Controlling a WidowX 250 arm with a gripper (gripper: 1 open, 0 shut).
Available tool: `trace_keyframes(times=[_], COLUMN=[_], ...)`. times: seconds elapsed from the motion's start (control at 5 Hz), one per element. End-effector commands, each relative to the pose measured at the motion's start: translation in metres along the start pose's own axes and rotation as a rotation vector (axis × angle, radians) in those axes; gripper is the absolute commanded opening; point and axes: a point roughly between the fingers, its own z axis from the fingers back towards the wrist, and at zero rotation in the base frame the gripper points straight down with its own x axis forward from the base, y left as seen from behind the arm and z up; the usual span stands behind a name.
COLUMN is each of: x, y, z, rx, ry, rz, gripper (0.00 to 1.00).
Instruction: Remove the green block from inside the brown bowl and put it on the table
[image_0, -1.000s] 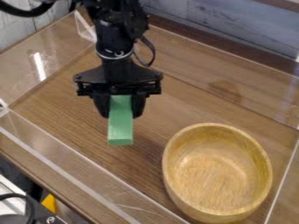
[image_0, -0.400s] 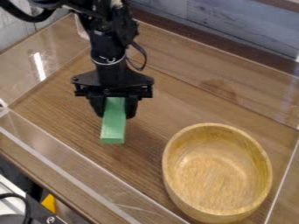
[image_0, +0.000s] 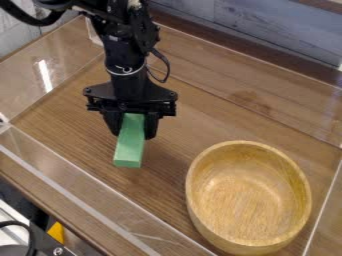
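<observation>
From my station the biggest thing in view is the table (image_0: 254, 105), its wood grain running in long streaks inside low clear plastic walls (image_0: 54, 185). It looks the same as in the earlier frames.

Next in size is the brown bowl (image_0: 249, 193), sitting at the lower right of the tabletop. I see nothing inside it, and it has not shifted since a second ago.

The black arm (image_0: 123, 35) comes down from the top of the picture, left of centre, with its gripper (image_0: 131, 122) pointing straight down at the table. Compared with a second ago it has slid a little toward the left of the picture and sits slightly lower; against the frame just before this one I can barely see a difference.

The green block (image_0: 131, 145) is outside the bowl, well to its left. The jaws are clamped on its upper end, one black finger on each side, and the bar slants down toward the camera. Its lower end is at or just above the wood; I cannot tell from here whether it touches. A second ago the block hung a bit further right and closer to the bowl's rim; now there is more bare table between the two.
</observation>
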Motion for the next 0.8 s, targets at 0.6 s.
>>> trace_keyframes(times=[0.6], x=[0.035], y=[-0.029], z=[0.030], rx=[-0.074], ry=[-0.024], rz=[-0.147], gripper=[1.00])
